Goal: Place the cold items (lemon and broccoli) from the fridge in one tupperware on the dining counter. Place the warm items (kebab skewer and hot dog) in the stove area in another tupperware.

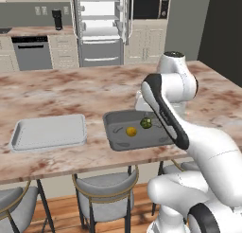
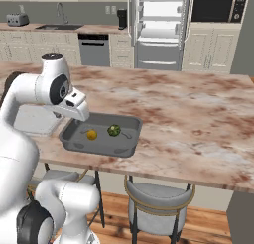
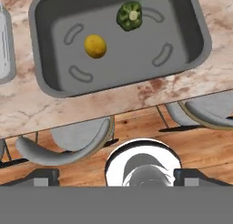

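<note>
Lemon (image 3: 95, 46) and broccoli (image 3: 129, 15) sit apart inside the dark container (image 3: 191, 34) on the worktop (image 1: 61, 92). The end effector (image 3: 112, 176) hangs above, its jaws spread wide and holding nothing.

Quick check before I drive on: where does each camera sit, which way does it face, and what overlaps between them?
Left base view: behind the arm's left, facing over the dining counter toward the fridge; white arm at lower right.
Right base view: behind its right, same direction; arm at lower left.
Hand view: on the hand, looking down at the dark tupperware and the stools beneath; jaws open.
Shared: all three show the lemon and broccoli inside that tupperware; the light tray shows in both base views.
</note>
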